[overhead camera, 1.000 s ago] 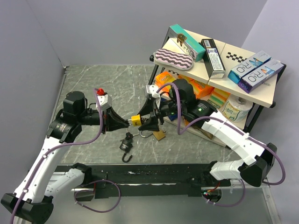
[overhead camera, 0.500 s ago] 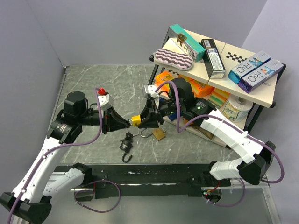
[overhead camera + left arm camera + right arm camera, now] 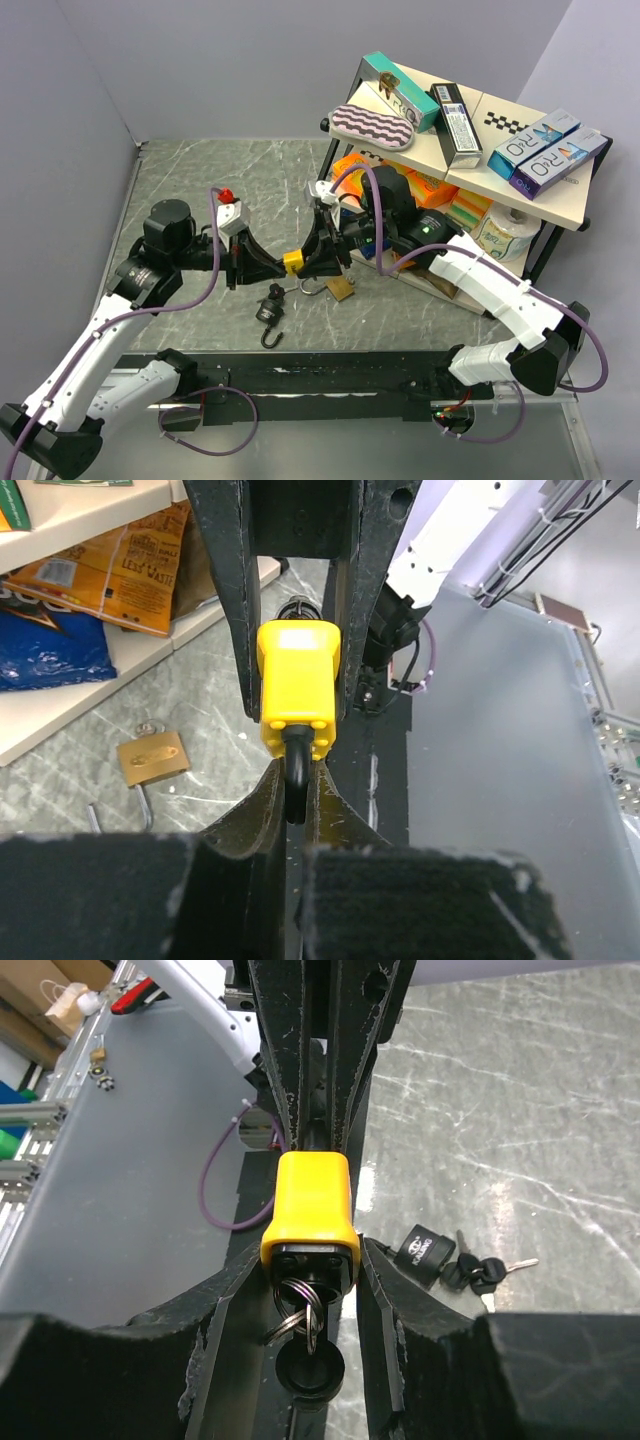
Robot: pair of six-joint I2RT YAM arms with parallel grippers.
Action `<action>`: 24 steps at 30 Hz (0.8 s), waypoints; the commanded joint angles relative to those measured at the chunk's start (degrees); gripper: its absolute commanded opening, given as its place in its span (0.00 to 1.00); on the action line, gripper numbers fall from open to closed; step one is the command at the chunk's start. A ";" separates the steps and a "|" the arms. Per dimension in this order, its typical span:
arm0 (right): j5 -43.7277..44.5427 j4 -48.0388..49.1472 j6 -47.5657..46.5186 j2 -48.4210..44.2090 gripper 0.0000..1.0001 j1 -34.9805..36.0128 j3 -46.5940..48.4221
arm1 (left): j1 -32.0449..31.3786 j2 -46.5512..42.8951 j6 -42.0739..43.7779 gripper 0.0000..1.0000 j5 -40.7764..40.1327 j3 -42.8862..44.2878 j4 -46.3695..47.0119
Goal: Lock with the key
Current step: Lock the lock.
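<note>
Narrowing right claw [image 3: 310,1256] from wide to half-shut against lock [image 3: 298,675] sides, pinching shackle [image 3: 295,800] in fully closed left claw [image 3: 296,778], holding lock aloft over table [image 3: 200,180] toward its near edge, seemingly steadying before turning, likely needing next a regrip onto inserted key [image 3: 310,1368].

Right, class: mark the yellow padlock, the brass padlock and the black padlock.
yellow padlock [image 3: 312,1205], right wrist view, middle of its body.
brass padlock [image 3: 152,758], left wrist view, middle of its body.
black padlock [image 3: 425,1252], right wrist view, its lettered face.
</note>
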 commanded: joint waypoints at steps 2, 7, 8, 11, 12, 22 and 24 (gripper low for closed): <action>-0.86 11.79 0.58 3.99 0.00 6.31 2.64 | -5.25 2.74 -4.02 0.01 1.38 0.24 17.40; -1.12 11.53 0.41 4.34 0.00 6.49 2.90 | -5.60 2.74 -3.32 0.01 0.76 0.33 15.67; -1.12 9.79 -0.20 4.34 0.00 6.23 3.07 | -5.52 2.48 -2.45 0.01 0.41 0.42 14.26; -1.56 7.32 -1.27 3.38 0.00 3.95 2.47 | -4.64 0.72 -0.15 0.01 0.58 -0.54 10.92; -2.43 7.05 -0.31 2.59 0.00 3.16 1.94 | -4.03 0.28 0.28 0.01 0.50 -0.98 10.30; -2.09 -4.28 -5.48 -2.95 0.62 -3.35 0.09 | -2.35 -2.80 11.71 0.01 0.15 -2.48 -1.21; -1.83 -5.78 -7.06 -3.39 0.60 -3.88 0.09 | -2.35 -2.89 12.59 0.01 0.15 -2.39 -2.45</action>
